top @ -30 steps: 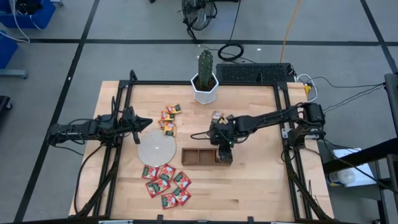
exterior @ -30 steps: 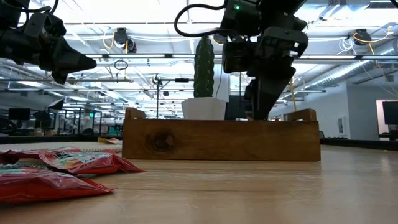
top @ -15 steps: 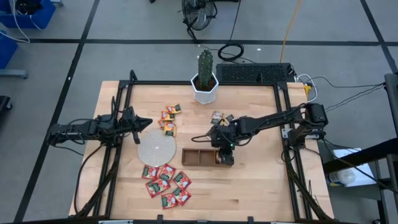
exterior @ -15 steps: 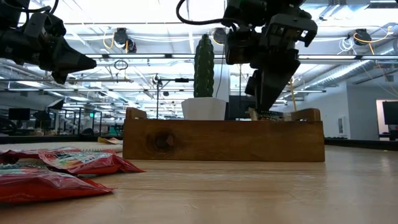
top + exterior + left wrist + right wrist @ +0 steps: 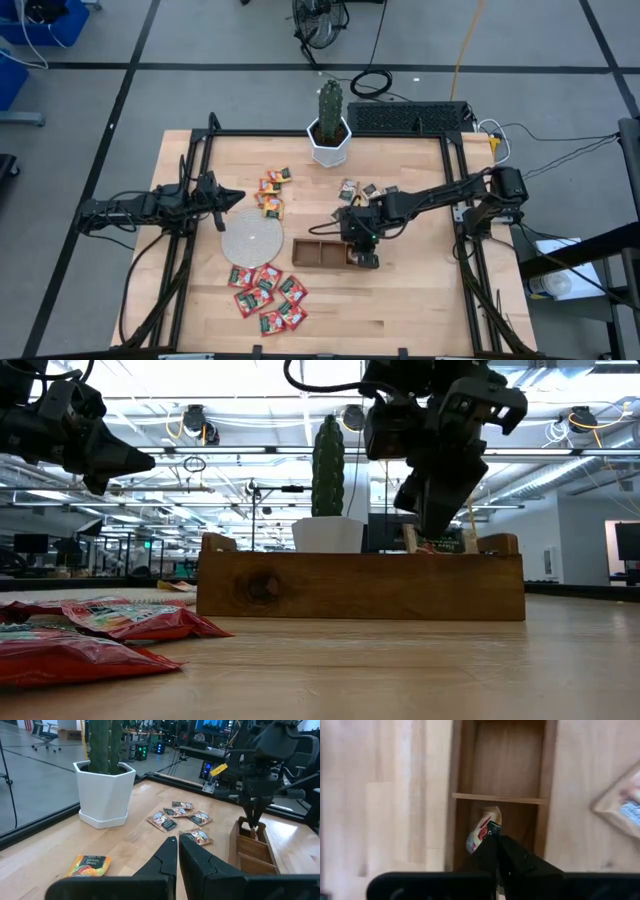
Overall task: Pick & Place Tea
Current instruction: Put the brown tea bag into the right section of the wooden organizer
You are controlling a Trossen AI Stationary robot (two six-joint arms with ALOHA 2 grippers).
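Observation:
The tea lies in three groups: red sachets (image 5: 267,293) near the front, orange-yellow ones (image 5: 271,195) and whitish ones (image 5: 358,188) farther back. The brown tray (image 5: 320,252) stands mid-table. My right gripper (image 5: 366,262) is shut, slanting down over the tray's right end compartment. A whitish sachet (image 5: 481,827) leans in that compartment just past the fingertips. Sachets stick up above the tray's rim (image 5: 435,543). My left gripper (image 5: 238,197) waits shut above the table's left side, pointing level. My right gripper (image 5: 496,840) stands with its shut fingertips at the near end of the leaning sachet (image 5: 490,825), slanting down from above. I cannot tell whether they touch it. The sachet rests inside the compartment, tilted against its wall.
A round pale disc (image 5: 250,235) lies left of the tray. A cactus in a white pot (image 5: 330,125) stands at the far edge. A black frame (image 5: 452,180) borders the table. Bare wood lies to the right of and in front of the tray.
My right gripper has shut and has risen a little out of the tray's right compartment, shifting slightly toward the table's near edge. Sachets now show above the tray's rim in the low view.

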